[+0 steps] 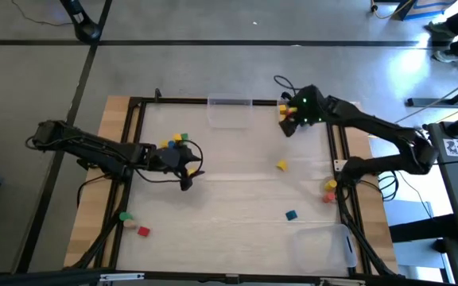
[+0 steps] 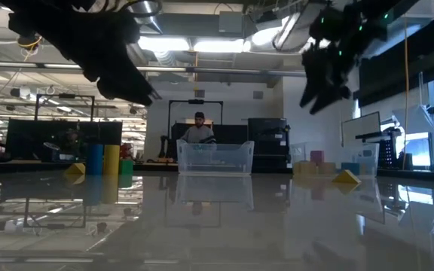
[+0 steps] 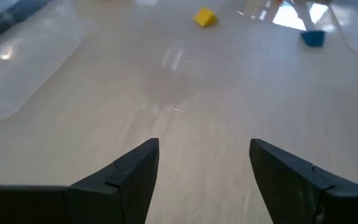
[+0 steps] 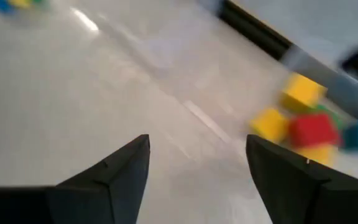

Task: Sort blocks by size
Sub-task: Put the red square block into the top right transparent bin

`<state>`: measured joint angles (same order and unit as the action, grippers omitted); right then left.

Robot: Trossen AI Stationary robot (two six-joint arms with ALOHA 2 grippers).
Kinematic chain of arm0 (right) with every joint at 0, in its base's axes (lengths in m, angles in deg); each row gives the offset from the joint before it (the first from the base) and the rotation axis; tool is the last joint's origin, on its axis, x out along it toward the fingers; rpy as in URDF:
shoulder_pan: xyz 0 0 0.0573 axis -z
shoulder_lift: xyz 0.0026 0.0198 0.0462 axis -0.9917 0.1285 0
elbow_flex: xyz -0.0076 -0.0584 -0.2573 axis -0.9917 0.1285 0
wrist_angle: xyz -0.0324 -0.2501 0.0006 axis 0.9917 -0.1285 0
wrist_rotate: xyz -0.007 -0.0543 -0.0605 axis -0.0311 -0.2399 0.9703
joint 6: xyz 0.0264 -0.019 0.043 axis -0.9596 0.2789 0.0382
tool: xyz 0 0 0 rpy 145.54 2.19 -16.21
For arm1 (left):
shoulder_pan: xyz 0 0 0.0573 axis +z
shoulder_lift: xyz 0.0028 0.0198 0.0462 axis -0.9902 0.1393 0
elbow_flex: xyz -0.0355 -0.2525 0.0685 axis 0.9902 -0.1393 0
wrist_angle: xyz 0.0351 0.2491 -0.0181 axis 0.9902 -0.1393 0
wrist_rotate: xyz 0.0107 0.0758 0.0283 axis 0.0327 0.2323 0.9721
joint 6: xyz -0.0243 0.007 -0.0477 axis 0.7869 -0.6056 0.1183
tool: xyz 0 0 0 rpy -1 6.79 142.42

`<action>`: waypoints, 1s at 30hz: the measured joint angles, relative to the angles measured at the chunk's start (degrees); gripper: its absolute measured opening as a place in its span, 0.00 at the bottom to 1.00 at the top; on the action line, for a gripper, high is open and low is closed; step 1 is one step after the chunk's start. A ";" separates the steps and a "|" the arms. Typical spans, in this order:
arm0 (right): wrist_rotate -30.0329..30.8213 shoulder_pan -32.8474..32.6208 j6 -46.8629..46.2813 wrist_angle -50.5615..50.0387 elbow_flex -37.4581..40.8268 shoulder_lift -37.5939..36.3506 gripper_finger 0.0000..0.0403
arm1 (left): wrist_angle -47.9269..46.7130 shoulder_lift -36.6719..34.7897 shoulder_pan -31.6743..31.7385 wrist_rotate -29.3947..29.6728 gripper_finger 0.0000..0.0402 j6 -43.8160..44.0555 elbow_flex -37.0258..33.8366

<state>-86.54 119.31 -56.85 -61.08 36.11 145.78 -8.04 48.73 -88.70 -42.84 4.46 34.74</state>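
Tabletop (image 1: 229, 199) carries scattered blocks (image 1: 281, 165); right tool (image 1: 287, 125) gapes empty.

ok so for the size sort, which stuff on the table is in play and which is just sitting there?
In play:
- cluster of blocks beside the right end effector
- yellow block
- blue block
- green and red blocks
- blocks by the left end effector

Just there:
- clear bin at the far edge
- clear bin, near right corner

Clear bin (image 1: 230, 112) at table's (image 1: 229, 183) far edge, between block clusters (image 1: 176, 141) left and right.
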 joint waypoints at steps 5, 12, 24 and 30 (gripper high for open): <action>1.91 -11.29 -0.64 2.52 0.00 -1.55 0.66 | -0.01 0.00 -3.90 0.01 0.60 -4.77 0.01; 7.80 -23.41 -1.61 5.16 0.00 1.68 0.66 | -13.80 0.04 -13.21 -0.02 0.60 -8.15 5.39; 10.64 -28.99 -1.91 4.45 0.02 4.38 0.66 | -33.19 0.50 -32.38 -7.90 0.60 11.24 10.10; 11.27 -28.79 -2.14 4.39 0.04 4.38 0.66 | -32.76 5.52 -41.87 -8.21 0.60 18.62 10.10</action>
<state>-75.27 90.52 -58.99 -56.70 36.15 150.16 -40.79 54.25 -130.57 -51.06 23.08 44.83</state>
